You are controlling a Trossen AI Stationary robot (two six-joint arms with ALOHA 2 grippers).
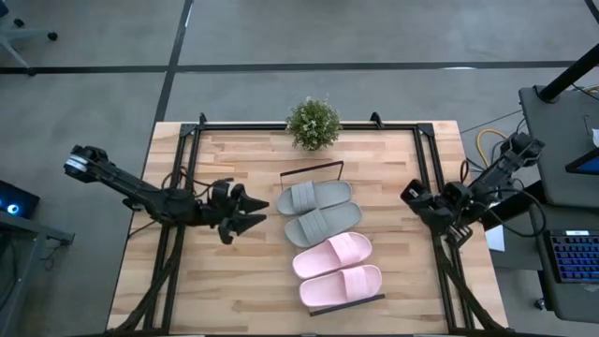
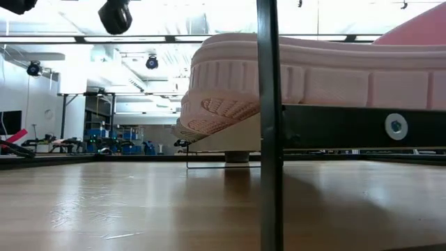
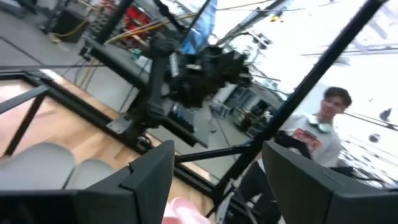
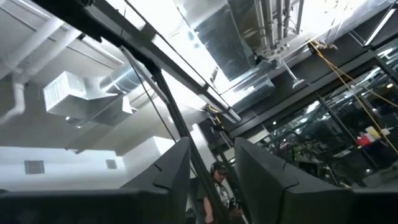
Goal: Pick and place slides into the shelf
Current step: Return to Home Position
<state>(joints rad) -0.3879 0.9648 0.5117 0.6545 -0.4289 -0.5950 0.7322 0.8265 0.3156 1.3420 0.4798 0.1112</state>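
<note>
All four slides lie side by side along the shelf (image 1: pixel 347 303) at mid-desk, the two grey slides (image 1: pixel 318 197) at the far end and the two pink slides (image 1: pixel 341 285) at the near end.

The left end effector (image 1: pixel 253 213) hovers just left of the grey pair, its fingers partly open and empty. A careless swing from there could clip the nearest slide and push the row off the narrow board. The right end effector (image 1: pixel 416 197), fingers slightly apart and holding nothing, sits near the desk's right edge, well apart.

The slides look like soft moulded foam with ribbed sole edges and one wide strap each. The shelf is pale wood with thin black wire rims. The desk (image 1: pixel 234 281) is planked wood.
</note>
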